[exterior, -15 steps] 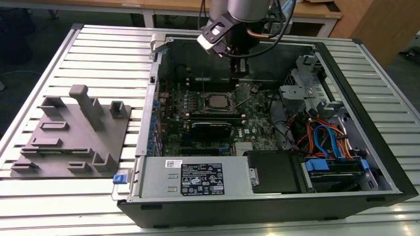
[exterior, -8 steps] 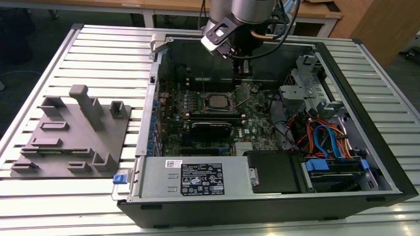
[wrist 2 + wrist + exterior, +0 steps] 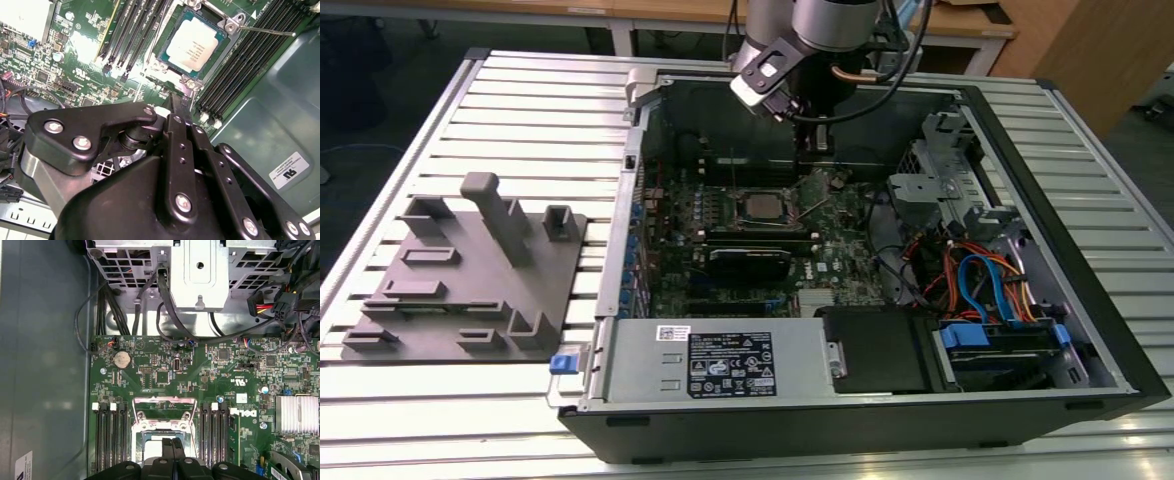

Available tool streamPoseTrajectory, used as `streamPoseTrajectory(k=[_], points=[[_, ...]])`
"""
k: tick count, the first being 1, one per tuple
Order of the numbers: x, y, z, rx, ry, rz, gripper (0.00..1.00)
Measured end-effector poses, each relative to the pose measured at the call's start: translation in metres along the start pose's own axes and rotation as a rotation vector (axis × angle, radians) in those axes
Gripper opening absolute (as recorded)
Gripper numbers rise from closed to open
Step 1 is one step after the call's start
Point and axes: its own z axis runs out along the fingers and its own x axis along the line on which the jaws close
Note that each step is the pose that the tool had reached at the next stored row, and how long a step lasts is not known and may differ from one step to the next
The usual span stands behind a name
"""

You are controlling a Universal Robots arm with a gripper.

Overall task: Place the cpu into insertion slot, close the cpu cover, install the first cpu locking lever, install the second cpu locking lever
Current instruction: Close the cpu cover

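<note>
The cpu (image 3: 196, 45), a silver-grey square chip, lies flat in the insertion slot (image 3: 172, 75) on the green board. In the exterior view the insertion slot (image 3: 761, 205) is in the middle of the open computer case. The cpu cover (image 3: 164, 401), a thin metal frame with board showing through its window, looks swung back beyond the socket. A thin metal lever (image 3: 267, 31) sticks out sideways from one socket corner. My gripper (image 3: 178, 106) hangs just off the socket's edge, fingers shut together with nothing between them. The gripper (image 3: 172, 449) also partly hides the cpu (image 3: 152, 444).
Long black memory slots (image 3: 125, 35) flank the socket on both sides. A drive cage (image 3: 927, 190) and coloured cables (image 3: 987, 290) fill the case towards the exterior view's right, a power supply (image 3: 707, 365) at the front. A grey fixture plate (image 3: 467, 270) lies on the table (image 3: 534, 100) outside the case.
</note>
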Motion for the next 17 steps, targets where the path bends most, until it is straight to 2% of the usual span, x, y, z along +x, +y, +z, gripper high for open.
streamPoseTrajectory(k=[17], points=[[0.0001, 0.0092, 0.0002, 0.0000, -0.0001, 0.000, 0.10]])
